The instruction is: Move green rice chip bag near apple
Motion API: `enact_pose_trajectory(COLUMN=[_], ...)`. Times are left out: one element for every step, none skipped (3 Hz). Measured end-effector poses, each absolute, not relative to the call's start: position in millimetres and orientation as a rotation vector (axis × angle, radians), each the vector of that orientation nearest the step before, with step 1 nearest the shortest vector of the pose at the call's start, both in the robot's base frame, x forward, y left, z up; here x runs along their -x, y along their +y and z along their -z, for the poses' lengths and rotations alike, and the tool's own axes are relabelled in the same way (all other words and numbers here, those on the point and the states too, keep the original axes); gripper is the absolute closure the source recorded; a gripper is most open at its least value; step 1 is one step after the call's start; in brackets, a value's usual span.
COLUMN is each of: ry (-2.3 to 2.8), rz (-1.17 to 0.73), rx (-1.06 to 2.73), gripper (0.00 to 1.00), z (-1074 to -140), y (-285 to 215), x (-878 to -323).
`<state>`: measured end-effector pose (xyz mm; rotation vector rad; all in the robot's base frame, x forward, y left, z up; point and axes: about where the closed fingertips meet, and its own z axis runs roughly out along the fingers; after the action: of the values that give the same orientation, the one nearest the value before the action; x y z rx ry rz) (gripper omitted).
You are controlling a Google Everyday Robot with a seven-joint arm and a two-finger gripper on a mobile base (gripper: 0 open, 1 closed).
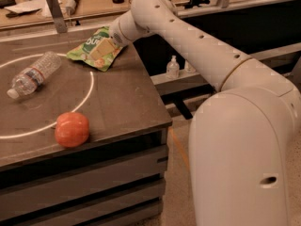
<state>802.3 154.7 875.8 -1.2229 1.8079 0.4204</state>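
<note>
I have the gripper (104,48) on the green rice chip bag (82,55), grasp I cannot tell, with the apple (72,129) well apart.

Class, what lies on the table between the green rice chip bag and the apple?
Camera view: only bare table crossed by a white arc separates green rice chip bag and apple. The water bottle lies aside; the gripper is at the bag.
</note>
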Motion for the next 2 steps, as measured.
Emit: enact_pose_trajectory(ry=[1.857, 1.905], rz=[-0.405, -0.389], rx=[1.193, 1.155], gripper=[0.0, 0.16], z=[-859, -841], y=[159, 163], x=[-806, -806])
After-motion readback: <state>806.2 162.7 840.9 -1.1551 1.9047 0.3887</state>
